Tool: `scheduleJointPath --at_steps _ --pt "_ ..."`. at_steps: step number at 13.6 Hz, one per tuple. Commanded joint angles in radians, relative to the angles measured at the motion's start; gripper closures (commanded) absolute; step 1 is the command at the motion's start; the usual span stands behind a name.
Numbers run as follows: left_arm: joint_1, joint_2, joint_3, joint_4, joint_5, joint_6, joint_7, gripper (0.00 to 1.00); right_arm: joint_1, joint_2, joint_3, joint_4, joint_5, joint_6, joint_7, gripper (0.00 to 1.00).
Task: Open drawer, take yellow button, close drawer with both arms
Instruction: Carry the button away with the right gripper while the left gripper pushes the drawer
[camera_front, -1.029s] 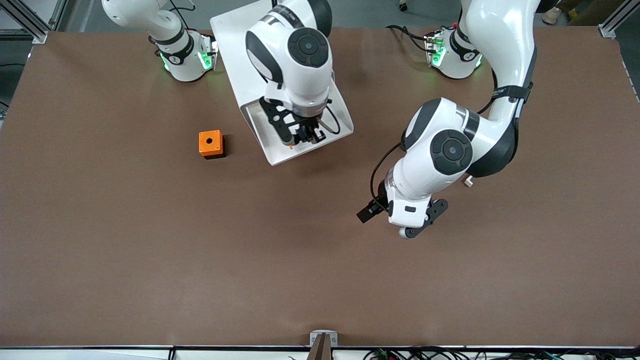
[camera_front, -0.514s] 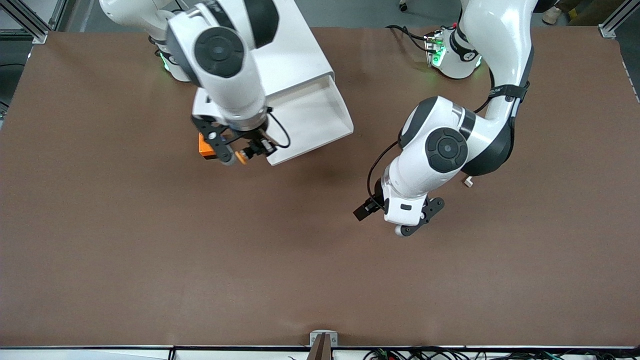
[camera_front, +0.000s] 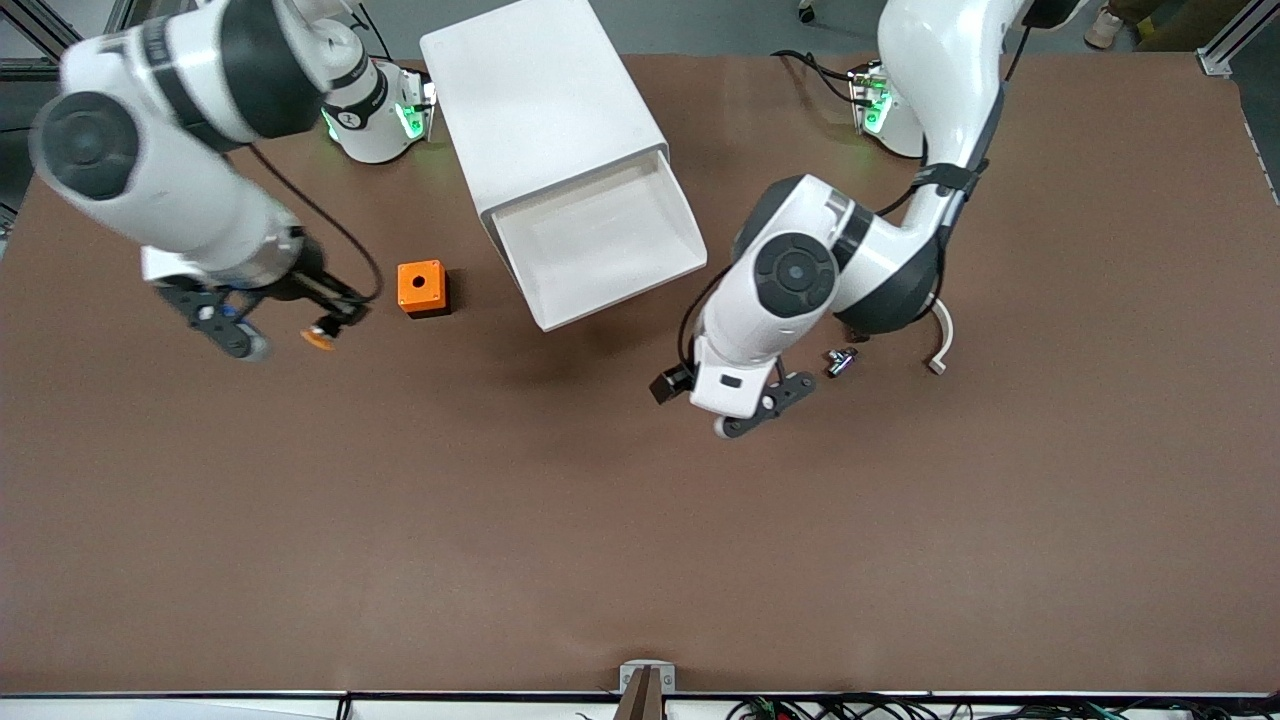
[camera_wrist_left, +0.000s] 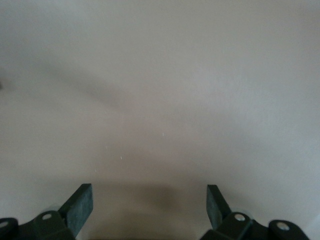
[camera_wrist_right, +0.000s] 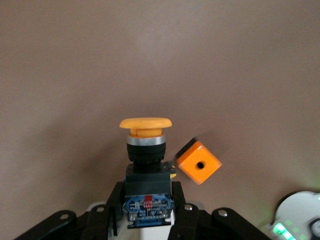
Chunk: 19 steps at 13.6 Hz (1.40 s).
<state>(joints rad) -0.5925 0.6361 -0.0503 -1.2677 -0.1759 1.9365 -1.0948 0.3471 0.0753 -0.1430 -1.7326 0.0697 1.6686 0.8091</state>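
My right gripper (camera_front: 322, 328) is shut on the button (camera_front: 319, 338), held up over the bare table beside the orange cube box (camera_front: 421, 288), toward the right arm's end. In the right wrist view the fingers (camera_wrist_right: 112, 200) clamp the button's dark blue-black body (camera_wrist_right: 147, 192), and its orange-yellow cap (camera_wrist_right: 145, 123) points away from the hand. The white cabinet's drawer (camera_front: 600, 240) stands pulled open and shows a bare white inside. My left gripper (camera_front: 748, 412) is open and empty over the table, near the drawer's front; its fingers (camera_wrist_left: 80, 202) stand wide apart.
The white cabinet (camera_front: 545, 110) stands between the arm bases. A small black switch (camera_front: 840, 360) and a white hook-shaped piece (camera_front: 940, 345) lie beside the left arm's elbow. The orange cube box also shows in the right wrist view (camera_wrist_right: 198, 162).
My right gripper lifted the button out of the drawer and carried it past the orange cube box toward the right arm's end. My left arm swung closer to the drawer's front.
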Motion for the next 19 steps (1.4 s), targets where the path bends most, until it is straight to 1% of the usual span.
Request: scheduleJointPath --at_steps 1,3,5,8,10,12,13,15,17,19 --pt "-0.038 0.011 0.001 -0.001 0.022 0.007 -0.014 0.00 -0.169 -0.039 0.023 -0.076 -0.010 0.049 -0.245 1.00" --pt "-0.056 0.013 0.001 -0.001 0.022 0.007 -0.013 0.00 -0.252 -0.020 0.022 -0.108 -0.042 0.120 -0.396 1.00" --pt "-0.072 0.013 0.001 -0.001 0.021 0.007 -0.013 0.00 -0.325 0.000 0.023 -0.197 -0.099 0.270 -0.543 1.00" --pt "-0.092 0.017 0.000 -0.001 0.013 0.007 -0.013 0.00 -0.434 0.079 0.022 -0.258 -0.105 0.434 -0.712 1.00" --pt "-0.101 0.020 0.000 -0.002 0.010 0.007 -0.013 0.00 -0.488 0.156 0.022 -0.272 -0.119 0.544 -0.778 1.00" --pt "-0.118 0.025 0.000 -0.002 0.010 0.007 -0.011 0.00 -0.514 0.230 0.022 -0.271 -0.177 0.629 -0.797 1.00" --pt "-0.118 0.027 0.000 -0.002 0.010 0.007 -0.013 0.00 -0.522 0.254 0.022 -0.272 -0.185 0.658 -0.797 1.00" --pt "-0.125 0.027 0.000 -0.002 0.010 0.007 -0.013 0.00 -0.531 0.296 0.023 -0.277 -0.185 0.707 -0.795 1.00" --pt "-0.136 0.027 0.000 -0.002 0.010 0.007 -0.013 0.00 -0.539 0.320 0.023 -0.309 -0.185 0.799 -0.797 1.00" --pt "-0.154 0.025 -0.002 -0.015 0.009 0.006 -0.011 0.00 -0.537 0.345 0.025 -0.321 -0.185 0.847 -0.798 1.00"
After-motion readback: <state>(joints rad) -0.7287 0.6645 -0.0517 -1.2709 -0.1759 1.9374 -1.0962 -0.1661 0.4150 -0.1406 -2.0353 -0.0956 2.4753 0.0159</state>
